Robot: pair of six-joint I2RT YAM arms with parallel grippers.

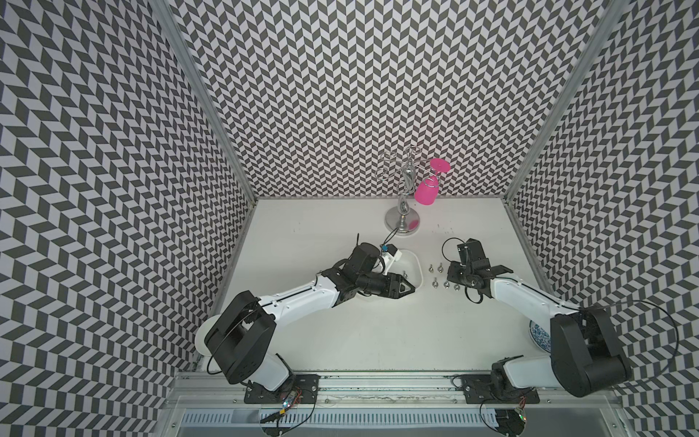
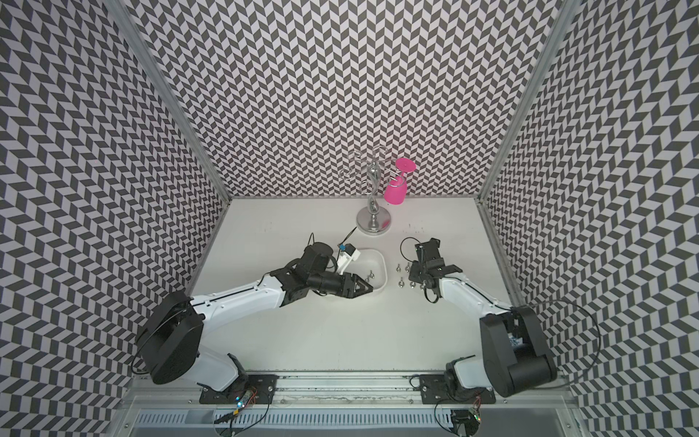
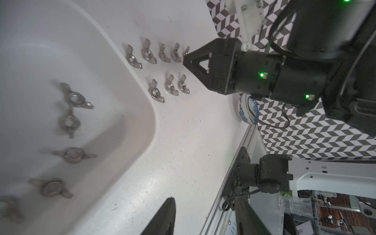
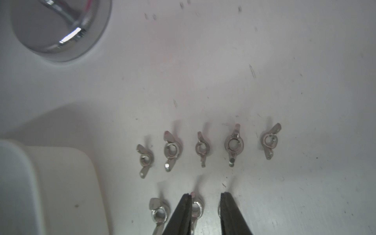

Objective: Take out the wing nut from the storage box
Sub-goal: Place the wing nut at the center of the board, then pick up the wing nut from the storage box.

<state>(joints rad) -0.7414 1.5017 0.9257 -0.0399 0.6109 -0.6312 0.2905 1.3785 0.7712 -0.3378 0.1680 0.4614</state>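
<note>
Right end effector [image 4: 206, 194] parted near storage box [image 4: 61, 183] edge.

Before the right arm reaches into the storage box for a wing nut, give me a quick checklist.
1. Is the right gripper open: ok, jaws apart.
2. Is the wing nut between its fingers free: cannot tell, it lies close against one.
3. Are there wing nuts in the storage box: ok, several.
4. Is the left gripper empty: ok, open, nothing between.
5. Is box access free: not ok, the left gripper hangs over its near corner.
</note>
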